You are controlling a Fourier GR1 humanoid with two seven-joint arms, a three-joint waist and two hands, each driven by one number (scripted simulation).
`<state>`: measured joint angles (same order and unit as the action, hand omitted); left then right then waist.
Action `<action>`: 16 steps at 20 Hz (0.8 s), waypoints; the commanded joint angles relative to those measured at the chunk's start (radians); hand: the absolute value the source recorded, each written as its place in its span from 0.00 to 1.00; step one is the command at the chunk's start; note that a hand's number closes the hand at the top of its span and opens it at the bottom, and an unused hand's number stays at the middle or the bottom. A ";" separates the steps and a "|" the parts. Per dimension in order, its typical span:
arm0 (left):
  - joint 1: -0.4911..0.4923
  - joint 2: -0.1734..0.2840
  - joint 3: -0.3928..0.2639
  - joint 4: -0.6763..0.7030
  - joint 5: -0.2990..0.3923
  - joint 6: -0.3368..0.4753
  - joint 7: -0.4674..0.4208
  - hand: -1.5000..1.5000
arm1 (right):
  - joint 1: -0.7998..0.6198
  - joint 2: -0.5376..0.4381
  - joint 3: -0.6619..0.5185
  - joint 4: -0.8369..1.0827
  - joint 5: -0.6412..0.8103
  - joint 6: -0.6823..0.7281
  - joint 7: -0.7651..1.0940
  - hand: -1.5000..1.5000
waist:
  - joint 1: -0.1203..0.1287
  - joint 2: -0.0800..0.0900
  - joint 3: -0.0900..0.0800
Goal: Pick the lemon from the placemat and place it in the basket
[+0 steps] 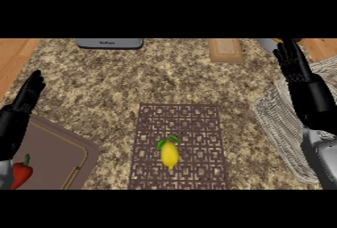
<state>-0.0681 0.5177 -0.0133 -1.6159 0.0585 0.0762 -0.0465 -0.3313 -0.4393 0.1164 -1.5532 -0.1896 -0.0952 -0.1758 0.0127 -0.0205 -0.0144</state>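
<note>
A yellow lemon (170,153) with green leaves lies on the brown patterned placemat (178,120), toward its near end. The pale wire basket (280,129) stands at the right side of the counter, partly hidden by my right arm. My right hand (296,67) is raised over the basket's far part with straight fingers, well to the right of the lemon and holding nothing. At the left edge my left hand (27,95) rests open, fingers up, away from the placemat.
A brown cutting board (56,153) at the lower left carries a red pepper (21,171). A grey device (110,43) and a tan wooden block (226,50) sit along the counter's far edge. Wooden floor shows at both far corners.
</note>
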 commanded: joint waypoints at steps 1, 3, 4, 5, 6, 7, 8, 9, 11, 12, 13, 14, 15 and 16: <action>0.047 -0.037 0.015 0.026 0.044 -0.012 0.038 0.50 | -0.018 0.043 0.062 -0.054 -0.021 0.047 0.057 1.00 | -0.005 0.019 0.014; 0.065 -0.105 -0.049 0.100 0.068 -0.008 0.127 0.50 | -0.094 0.158 0.167 -0.008 -0.041 0.065 0.061 1.00 | 0.030 0.034 0.013; 0.080 -0.135 -0.070 0.138 0.076 -0.006 0.156 0.50 | -0.124 0.199 0.215 -0.004 -0.057 0.090 0.081 1.00 | 0.049 0.044 0.011; 0.112 -0.176 -0.096 0.161 0.089 -0.003 0.174 0.50 | -0.139 0.244 0.245 0.011 -0.080 0.110 0.076 1.00 | 0.077 0.055 0.011; 0.135 -0.179 -0.097 0.199 0.112 -0.023 0.207 0.50 | -0.162 0.294 0.287 0.004 -0.099 0.123 0.095 1.00 | 0.099 0.061 0.009; 0.139 -0.174 -0.120 0.188 0.108 -0.042 0.221 0.50 | -0.209 0.217 0.408 -0.011 0.009 0.232 0.077 1.00 | 0.128 0.052 0.006; 0.143 -0.183 -0.136 0.196 0.110 -0.049 0.248 0.50 | -0.185 0.297 0.472 0.015 0.006 0.223 0.070 1.00 | 0.109 0.049 0.010; 0.147 -0.198 -0.139 0.220 0.108 -0.036 0.255 0.50 | -0.182 0.381 0.514 0.051 0.007 0.191 0.074 1.00 | 0.097 0.047 0.011; 0.139 -0.207 -0.130 0.243 0.104 -0.016 0.275 0.50 | -0.177 0.431 0.667 0.096 0.150 0.069 0.085 0.00 | 0.062 0.031 0.011; 0.164 -0.197 -0.119 0.234 0.121 -0.025 0.293 0.50 | -0.177 0.433 0.709 0.111 0.183 -0.004 0.083 0.00 | 0.056 0.025 0.012; 0.130 -0.214 -0.114 0.265 0.111 -0.001 0.296 0.50 | -0.194 0.434 0.758 0.122 0.219 -0.074 0.116 0.00 | 0.041 0.025 0.011; 0.133 -0.201 -0.108 0.259 0.117 -0.014 0.301 0.50 | -0.190 0.435 0.799 0.109 0.256 -0.141 0.153 0.00 | 0.025 0.019 0.012; 0.162 -0.223 -0.122 0.219 0.109 0.012 0.304 0.50 | -0.216 0.436 0.827 0.143 0.281 -0.163 0.215 0.00 | 0.033 0.017 0.012; 0.159 -0.196 -0.098 0.249 0.122 -0.012 0.299 0.50 | -0.276 0.437 0.810 0.108 0.327 -0.184 0.320 0.00 | 0.014 0.012 0.010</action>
<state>0.0590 0.3315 -0.1114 -1.4326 0.1667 0.0679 0.2088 -0.5346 -0.0370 0.8126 -1.4559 0.0142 -0.1548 -0.0081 0.0556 -0.0028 0.0054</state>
